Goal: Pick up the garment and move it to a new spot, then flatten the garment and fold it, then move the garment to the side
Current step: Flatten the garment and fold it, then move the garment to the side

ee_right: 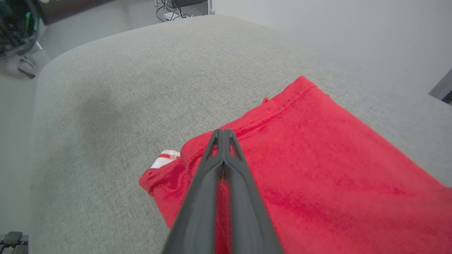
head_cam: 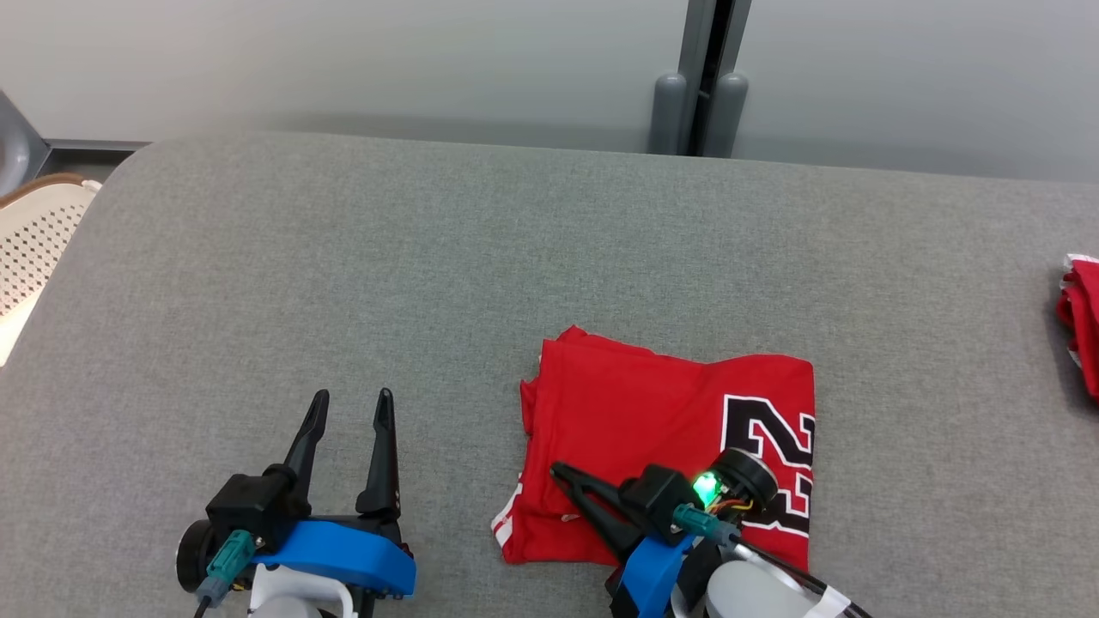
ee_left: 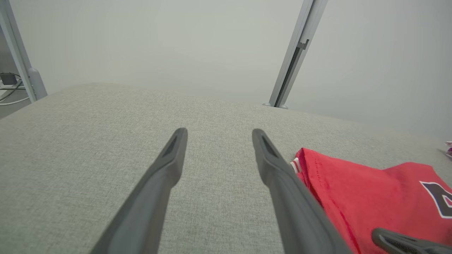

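The garment (head_cam: 652,412) is a red jersey with a black and white number, folded into a rough square on the grey table (head_cam: 429,257). My right gripper (head_cam: 560,469) is shut, its fingers lying low over the garment's near left part and pointing left; no cloth shows between them. In the right wrist view the shut fingertips (ee_right: 223,131) sit over the red cloth (ee_right: 317,158) near its folded edge. My left gripper (head_cam: 352,395) is held open above bare table to the left of the garment. In the left wrist view it (ee_left: 219,131) holds nothing, with the garment (ee_left: 370,190) at its right.
Another red cloth (head_cam: 1083,322) lies at the table's right edge. A white perforated object (head_cam: 34,249) stands off the table's left side. A grey post (head_cam: 700,103) rises behind the far edge, before a pale wall.
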